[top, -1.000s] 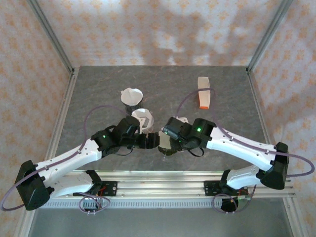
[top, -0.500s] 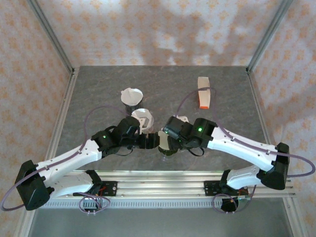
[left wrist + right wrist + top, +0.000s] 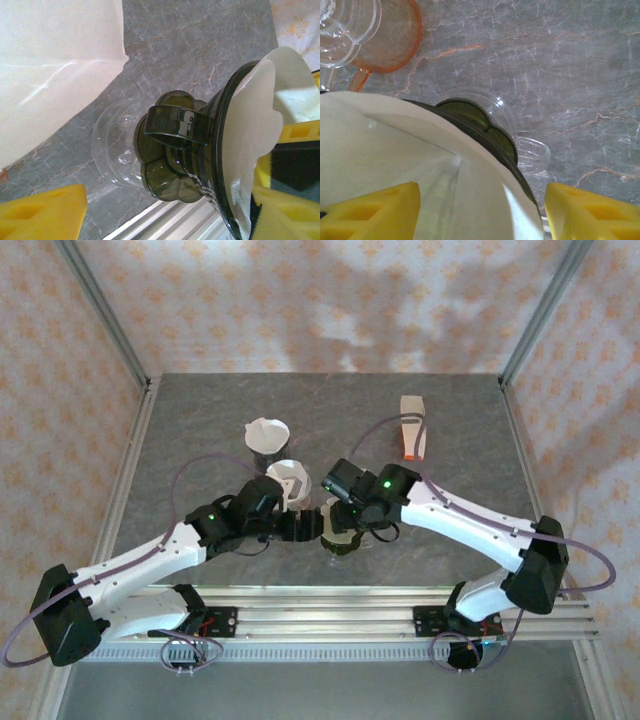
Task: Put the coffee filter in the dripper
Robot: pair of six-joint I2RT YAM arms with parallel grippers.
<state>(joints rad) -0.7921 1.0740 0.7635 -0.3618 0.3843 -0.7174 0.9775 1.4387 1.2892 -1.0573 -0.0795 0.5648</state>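
Observation:
The dark green dripper (image 3: 175, 150) stands on a clear glass base (image 3: 112, 150) near the table's front edge, between both arms (image 3: 338, 532). The white paper coffee filter (image 3: 420, 165) sits inside its cone, its edge rising above the rim (image 3: 260, 115). My right gripper (image 3: 480, 210) hangs over the filter (image 3: 340, 516), open, with a yellow finger (image 3: 590, 212) on each side of the paper. My left gripper (image 3: 165, 212) reaches in from the left (image 3: 303, 527) and is open. Its left finger (image 3: 40, 212) is apart from the dripper's base; the rim lies close to its right finger.
Two white cones (image 3: 267, 433) (image 3: 290, 480) stand just behind the left gripper; one looms at the top left of the left wrist view (image 3: 55, 75). An orange-and-white box (image 3: 412, 427) lies at the back right. An orange cup (image 3: 385, 35) and clear glassware (image 3: 340, 25) sit beside the dripper.
The right gripper's jaws have spread apart over the filter, and the right arm's wrist has shifted slightly back and left. The left arm has not moved.

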